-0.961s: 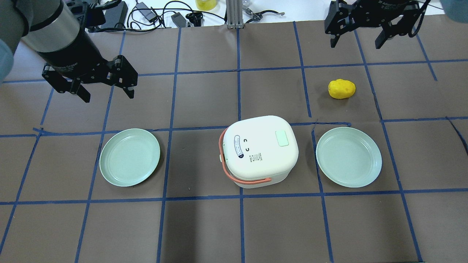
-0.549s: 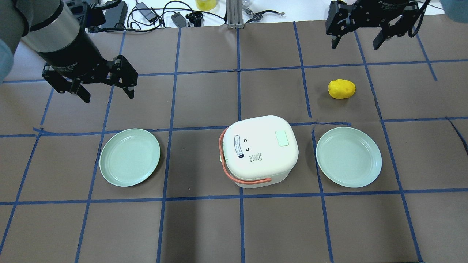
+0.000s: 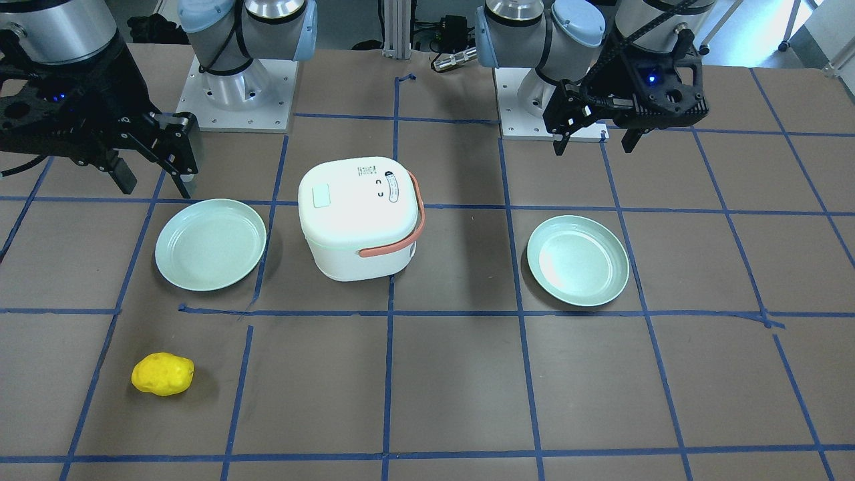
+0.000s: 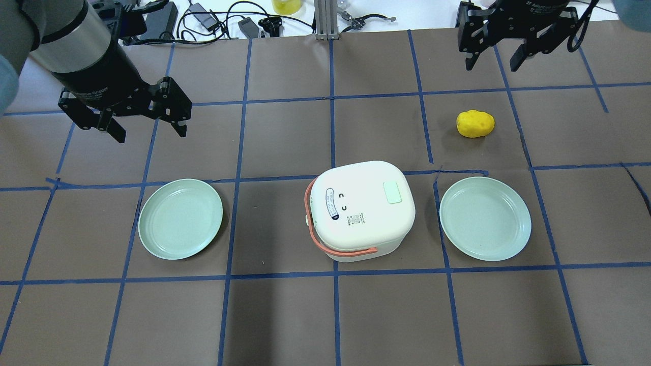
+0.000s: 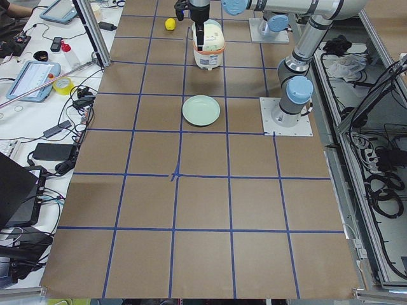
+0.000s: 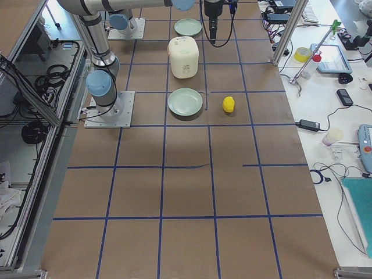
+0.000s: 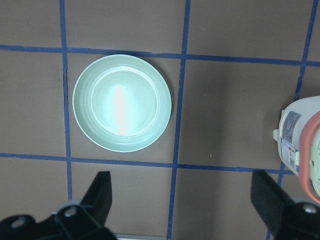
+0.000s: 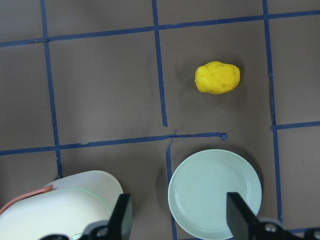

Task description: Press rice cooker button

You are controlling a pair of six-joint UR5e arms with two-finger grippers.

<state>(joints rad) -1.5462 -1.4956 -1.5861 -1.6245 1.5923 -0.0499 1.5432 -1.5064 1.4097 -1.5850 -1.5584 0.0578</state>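
Observation:
The white rice cooker (image 4: pixel 356 223) with a salmon handle stands mid-table, lid shut. A pale green button (image 4: pixel 392 193) sits on its lid, on the side towards my right arm; it also shows in the front-facing view (image 3: pixel 322 196). My left gripper (image 4: pixel 151 133) is open and empty, hovering well to the far left of the cooker, above the table. My right gripper (image 4: pixel 492 65) is open and empty, high at the far right, beyond the yellow potato. In the right wrist view the cooker (image 8: pixel 65 200) lies at the lower left of the open fingers (image 8: pixel 122 215).
A green plate (image 4: pixel 180 218) lies left of the cooker and another (image 4: pixel 484 218) right of it. A yellow potato-shaped object (image 4: pixel 475 123) lies beyond the right plate. Cables and tools sit past the table's far edge (image 4: pixel 213 20). The left wrist view shows the left plate (image 7: pixel 121 102).
My right gripper has closed slightly. The left gripper, the cooker and the plates have not moved.

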